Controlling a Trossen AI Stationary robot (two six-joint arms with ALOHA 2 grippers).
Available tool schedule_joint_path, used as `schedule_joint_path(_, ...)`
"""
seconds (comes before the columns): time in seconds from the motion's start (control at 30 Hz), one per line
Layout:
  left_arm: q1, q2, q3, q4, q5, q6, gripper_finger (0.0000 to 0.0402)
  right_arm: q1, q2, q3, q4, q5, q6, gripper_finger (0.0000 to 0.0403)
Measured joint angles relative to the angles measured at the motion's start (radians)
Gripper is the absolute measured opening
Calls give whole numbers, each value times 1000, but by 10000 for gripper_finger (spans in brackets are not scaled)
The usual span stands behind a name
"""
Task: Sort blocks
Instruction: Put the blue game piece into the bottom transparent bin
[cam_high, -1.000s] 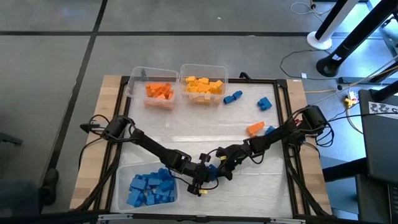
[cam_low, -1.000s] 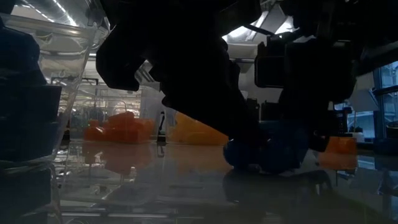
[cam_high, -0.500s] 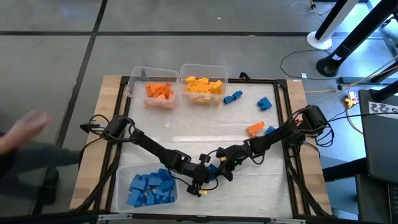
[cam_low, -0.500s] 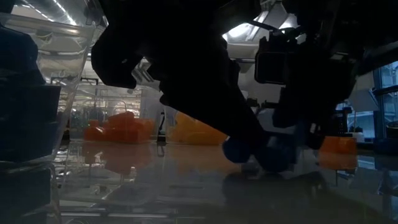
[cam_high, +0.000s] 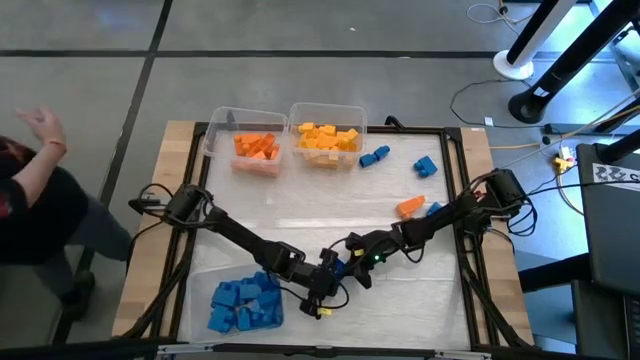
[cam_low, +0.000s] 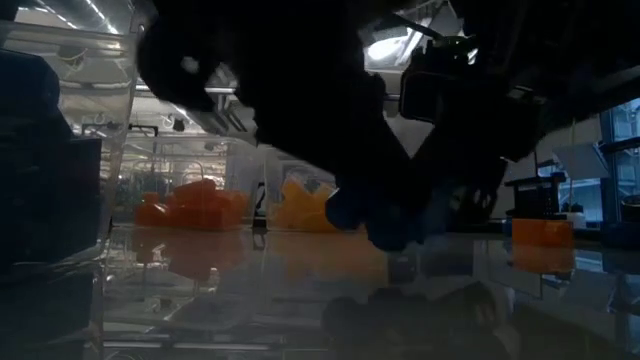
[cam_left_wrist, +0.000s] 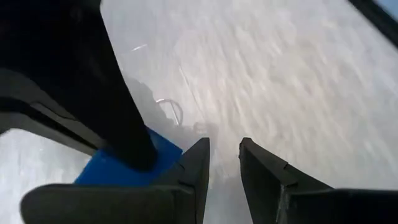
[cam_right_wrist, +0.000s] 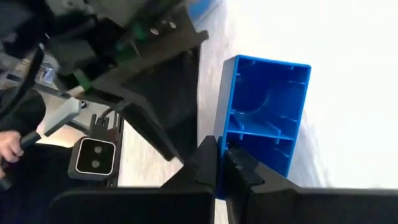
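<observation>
The right gripper (cam_right_wrist: 219, 163) has just snapped shut, pinching the thin wall of a small blue plastic brick (cam_right_wrist: 264, 115) and lifting it off the near-centre white table (cam_high: 330, 210). Beside it, the left gripper (cam_left_wrist: 224, 171) stays narrowly parted, empty. The clear plastic bin of blue bricks (cam_high: 240, 300) sits near left, likely the destination.

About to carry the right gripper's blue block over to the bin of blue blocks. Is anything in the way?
Yes. The left gripper sits between the right gripper's blue block and the bin of blue blocks.
</observation>
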Motion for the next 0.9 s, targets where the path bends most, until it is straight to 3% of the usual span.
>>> schedule_joint_path(0.2,-16,-79,1,-59,-41,7,76,-2,-7,1,85,19,-62,4)
schedule_joint_path(0.5,-77,-306,3,-299,-70,-57,76,-21,-20,9,206,59,-210,5)
schedule_joint_path(0.7,-159,-460,3,-432,-101,-114,76,-28,-22,118,211,57,-373,7)
schedule_joint_path(0.9,-262,-597,3,-548,-252,-199,76,-25,-22,307,91,57,-626,8)
